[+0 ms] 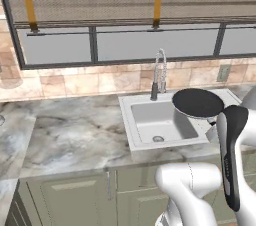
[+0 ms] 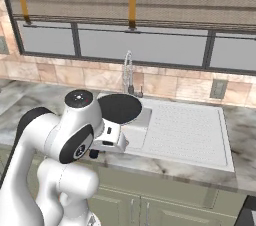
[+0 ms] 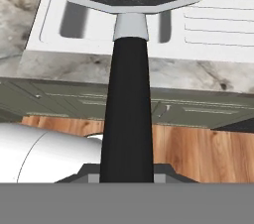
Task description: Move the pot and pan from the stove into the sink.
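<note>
Wooden floor (image 3: 198, 153) and grey-green cabinets (image 3: 198, 109) lie below the gripper (image 3: 126, 176), whose jaws clamp the pan's long matte handle (image 3: 126, 114). Likely rigid, front-heavy; this end grip invites droop. Pan (image 1: 198, 103) hangs over white sink (image 1: 131, 101), marble counter (image 1: 70, 130) around, chrome faucet (image 1: 159, 72) behind.

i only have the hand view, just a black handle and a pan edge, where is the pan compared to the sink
Observer: the pan is held above the right part of the sink basin, not yet down in it.
Operator: anything already in the basin
Observer: in the left base view I see just the round drain on the basin floor; the pan hides the right end.
Operator: is the tap in the way
Observer: the faucet stands at the back rim, left of the pan and apart from it.
Operator: whats right of the basin
Observer: a ribbed white drainboard.
</note>
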